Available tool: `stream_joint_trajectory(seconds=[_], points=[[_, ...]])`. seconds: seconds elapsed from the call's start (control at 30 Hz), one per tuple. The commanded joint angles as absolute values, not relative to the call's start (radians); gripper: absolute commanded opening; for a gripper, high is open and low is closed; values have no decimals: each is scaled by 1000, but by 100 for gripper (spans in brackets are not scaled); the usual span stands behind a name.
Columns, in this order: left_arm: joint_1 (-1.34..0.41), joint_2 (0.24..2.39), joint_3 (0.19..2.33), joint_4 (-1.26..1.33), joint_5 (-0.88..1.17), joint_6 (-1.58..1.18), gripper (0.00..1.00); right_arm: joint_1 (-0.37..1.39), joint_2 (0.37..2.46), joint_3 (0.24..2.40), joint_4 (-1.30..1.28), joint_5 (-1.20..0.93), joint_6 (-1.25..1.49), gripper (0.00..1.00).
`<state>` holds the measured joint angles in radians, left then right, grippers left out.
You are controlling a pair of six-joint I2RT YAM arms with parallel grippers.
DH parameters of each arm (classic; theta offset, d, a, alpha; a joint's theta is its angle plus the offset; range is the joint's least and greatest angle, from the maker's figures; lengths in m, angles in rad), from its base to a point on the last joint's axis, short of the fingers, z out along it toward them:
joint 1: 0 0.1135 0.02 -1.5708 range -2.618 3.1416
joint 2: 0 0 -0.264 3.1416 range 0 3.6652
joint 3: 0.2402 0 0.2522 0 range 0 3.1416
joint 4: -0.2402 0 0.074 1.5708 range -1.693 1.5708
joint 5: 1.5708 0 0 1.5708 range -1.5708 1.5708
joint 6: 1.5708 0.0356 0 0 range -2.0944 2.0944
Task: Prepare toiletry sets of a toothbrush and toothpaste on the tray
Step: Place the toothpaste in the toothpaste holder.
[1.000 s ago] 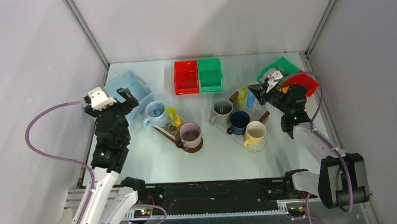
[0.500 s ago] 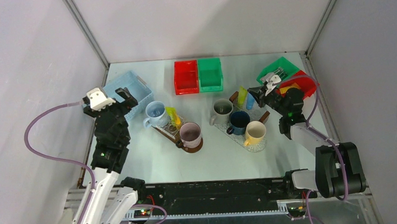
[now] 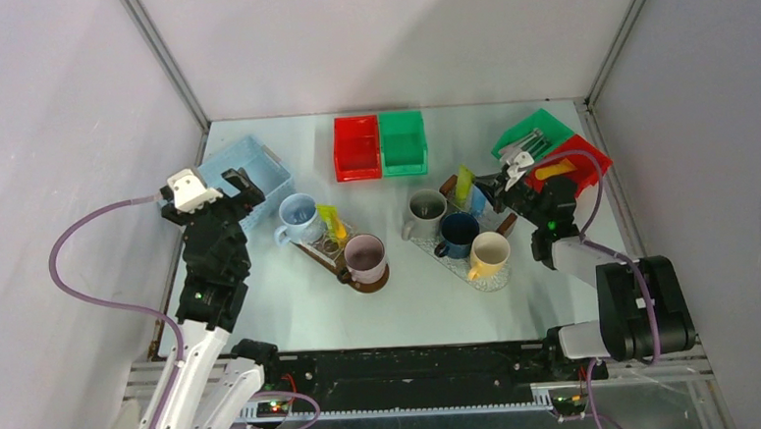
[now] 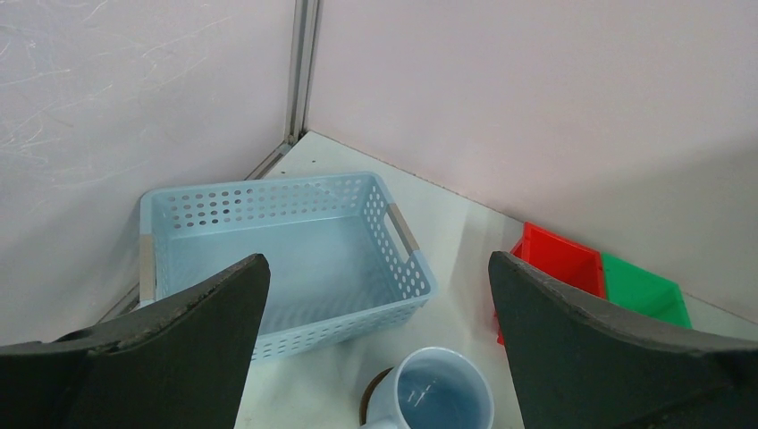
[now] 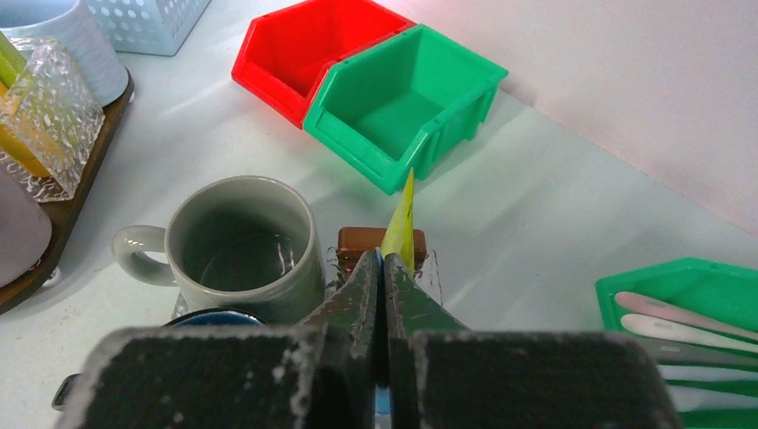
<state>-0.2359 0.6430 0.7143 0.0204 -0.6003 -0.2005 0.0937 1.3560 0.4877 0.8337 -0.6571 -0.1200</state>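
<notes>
A: What's the right arm up to?
B: The right gripper (image 5: 383,259) sits low at the far end of the right tray (image 3: 500,275), its fingers pressed flat together. A lime green tube (image 5: 404,214) rises edge-on right at the tips. I can't tell from here whether it's pinched or stands just beyond them.
A: Anything else on that tray?
B: A light blue tube (image 3: 479,193) just beside the lime one, then three mugs in a row: a grey mug (image 5: 246,237), a dark blue mug (image 3: 456,232) and a yellow mug (image 3: 489,253).
A: And the toothbrushes?
B: The pale toothbrushes (image 5: 666,315) lie in a green bin (image 5: 617,286) at the right edge of the tabletop (image 3: 430,300), off both trays. The red bin (image 3: 590,159) next to it holds an orange tube (image 3: 554,171).
A: The left side?
B: The left gripper (image 4: 375,268) hangs above a light blue basket (image 4: 268,192) in the far left corner, fingers spread wide with nothing between them. The left tray (image 3: 315,252) carries a yellow tube (image 3: 331,220) standing between a pale blue mug (image 3: 298,214) and a pinkish mug (image 3: 365,257).
</notes>
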Motion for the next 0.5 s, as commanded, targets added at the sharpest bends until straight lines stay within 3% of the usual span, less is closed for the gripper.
stream_joint_trajectory(seconds=[0.0,0.17,0.47], points=[[-225,640,711,58,-620,-193,100,90,1380,484,959,-662,-115,4],[-223,638,710,60,-617,-192,100,90,1390,471,985,-660,-112,8],[-222,634,710,60,-613,-192,100,89,1350,465,985,-661,-98,30]])
